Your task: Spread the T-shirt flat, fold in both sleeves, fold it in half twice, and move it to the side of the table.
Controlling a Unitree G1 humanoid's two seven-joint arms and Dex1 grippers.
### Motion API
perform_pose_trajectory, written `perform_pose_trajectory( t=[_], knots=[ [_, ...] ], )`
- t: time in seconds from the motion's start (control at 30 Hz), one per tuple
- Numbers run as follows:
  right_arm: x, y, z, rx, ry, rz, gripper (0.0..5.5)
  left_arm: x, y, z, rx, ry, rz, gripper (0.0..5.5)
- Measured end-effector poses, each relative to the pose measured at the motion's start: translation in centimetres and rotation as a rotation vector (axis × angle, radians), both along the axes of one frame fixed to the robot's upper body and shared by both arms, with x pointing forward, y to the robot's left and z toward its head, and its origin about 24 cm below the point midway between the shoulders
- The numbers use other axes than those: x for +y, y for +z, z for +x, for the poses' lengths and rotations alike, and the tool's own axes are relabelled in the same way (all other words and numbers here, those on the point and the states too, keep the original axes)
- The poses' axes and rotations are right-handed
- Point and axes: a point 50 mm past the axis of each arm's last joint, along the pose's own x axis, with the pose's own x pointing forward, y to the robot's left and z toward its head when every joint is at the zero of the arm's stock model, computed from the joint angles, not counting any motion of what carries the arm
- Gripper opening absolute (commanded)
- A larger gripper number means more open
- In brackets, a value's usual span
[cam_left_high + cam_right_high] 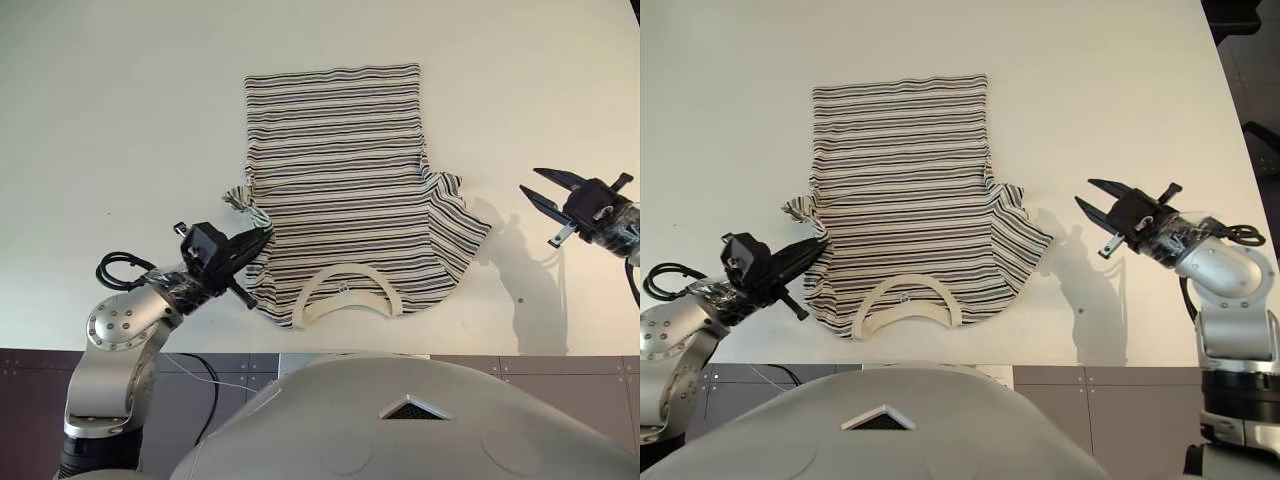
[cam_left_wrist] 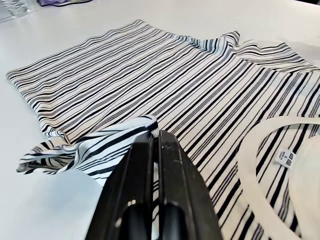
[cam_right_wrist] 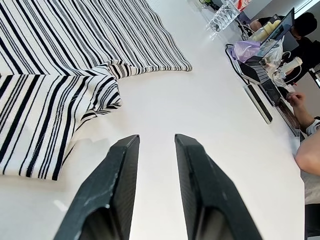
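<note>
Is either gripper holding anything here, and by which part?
Left gripper pinches the black-and-white striped T-shirt by its bunched sleeve; right gripper, open, holds nothing.

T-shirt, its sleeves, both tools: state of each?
T-shirt: spread out, not yet folded.
left sleeve: bunched up, not folded in.
right sleeve: lying outward, not folded in.
left tool: shut on left sleeve.
right tool: open, holding nothing, apart from right sleeve.

Office or lab workspace: long white table (image 3: pixel 215 125), dark screen (image 3: pixel 281 26), glassware (image 3: pixel 223 15), plastic bag (image 3: pixel 247 50) cluttering far end.
</note>
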Motion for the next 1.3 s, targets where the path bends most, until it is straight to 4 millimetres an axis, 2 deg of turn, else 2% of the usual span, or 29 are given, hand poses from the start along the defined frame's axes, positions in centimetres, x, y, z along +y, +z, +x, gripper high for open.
perform_pose_trajectory(
  t=[0.13,0.2,0.33,0.4,0.53,0.63,0.7,0.77,0.8,0.83,0.9,1.13,1.3],
  knots=[
    [0.1,0.0,0.4,-0.002,0.004,-0.001,1.32,-1.2,-0.6,0.2,-0.006,-0.131,0.093,0.11],
    [0.2,0.0,0.6,-0.006,0.011,-0.005,1.32,-1.1,-1.4,0.0,0.015,-0.161,0.146,0.11],
    [0.2,-0.2,0.8,0.005,0.013,-0.01,1.32,-1.1,-2.4,-0.3,0.048,-0.21,0.209,0.73],
    [0.3,-0.2,0.9,0.004,0.016,-0.01,1.32,-1.3,-2.4,-0.3,0.045,-0.222,0.206,0.84],
    [0.4,-0.2,1.1,0.0,0.019,-0.01,1.32,-1.7,-1.9,0.0,0.031,-0.22,0.149,0.84],
    [0.3,-0.3,1.0,0.002,0.017,-0.009,1.32,-2.1,-0.2,0.0,0.023,-0.244,0.021,0.84],
    [0.3,-0.4,0.9,0.005,0.012,-0.006,1.32,-1.2,0.2,-0.7,0.085,-0.315,0.03,0.84],
    [0.3,-0.5,0.8,0.005,0.007,-0.004,1.32,0.0,1.4,0.4,0.078,-0.252,-0.036,0.84],
    [0.4,-0.5,0.7,0.004,0.004,-0.003,1.32,1.0,2.6,2.3,0.009,-0.175,-0.052,0.84],
    [0.4,-0.6,0.6,0.002,0.003,-0.002,1.32,1.8,3.1,3.5,-0.05,-0.135,-0.007,0.84],
    [0.5,-0.8,0.6,0.004,-0.001,-0.008,1.32,2.6,2.4,4.2,-0.087,-0.118,0.118,0.84],
    [0.9,-1.0,0.5,0.005,0.008,-0.005,1.32,1.8,-2.1,0.0,0.061,-0.317,0.287,0.84],
    [0.8,-1.1,0.4,0.006,0.002,-0.008,1.32,0.7,-1.1,-0.3,0.095,-0.378,0.204,0.84]
  ],
)
